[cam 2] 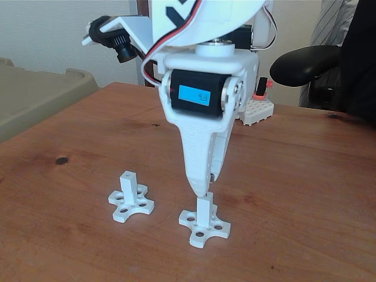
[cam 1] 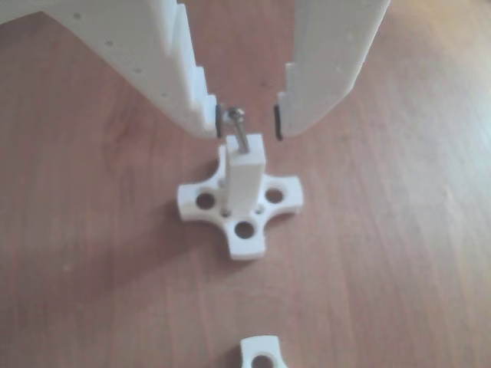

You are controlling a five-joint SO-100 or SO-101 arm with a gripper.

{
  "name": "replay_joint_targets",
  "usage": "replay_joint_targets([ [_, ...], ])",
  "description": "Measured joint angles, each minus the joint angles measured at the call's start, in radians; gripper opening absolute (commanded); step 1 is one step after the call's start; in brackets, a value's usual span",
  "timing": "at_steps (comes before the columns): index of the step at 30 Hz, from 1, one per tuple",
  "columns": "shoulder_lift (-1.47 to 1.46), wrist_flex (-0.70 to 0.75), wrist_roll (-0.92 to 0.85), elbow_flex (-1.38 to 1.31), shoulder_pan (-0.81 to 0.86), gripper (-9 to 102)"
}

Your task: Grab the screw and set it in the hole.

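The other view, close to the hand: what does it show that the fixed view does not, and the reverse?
Other view alone: the thin dark grey metal screw standing in the white plastic square post, with the open hand on both sides of the screw's head.

Fixed view alone: a second white post with cross-shaped base, and a black chair armrest behind the table.

Both: the brown wooden table and the post under the hand.

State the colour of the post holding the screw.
White post, clearest in the other view; the screw is dark grey.
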Motion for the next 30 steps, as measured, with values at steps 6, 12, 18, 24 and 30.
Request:
replay_joint_targets([
  [6, 0.000, 0.021, -0.008, 0.000, 0.000, 11],
  [12, 0.000, 0.029, -0.009, 0.000, 0.000, 13],
  [18, 0.000, 0.029, -0.009, 0.000, 0.000, 16],
  [24, 0.000, 0.029, -0.009, 0.000, 0.018, 17],
  [30, 0.002, 0.029, -0.009, 0.000, 0.038, 17],
])
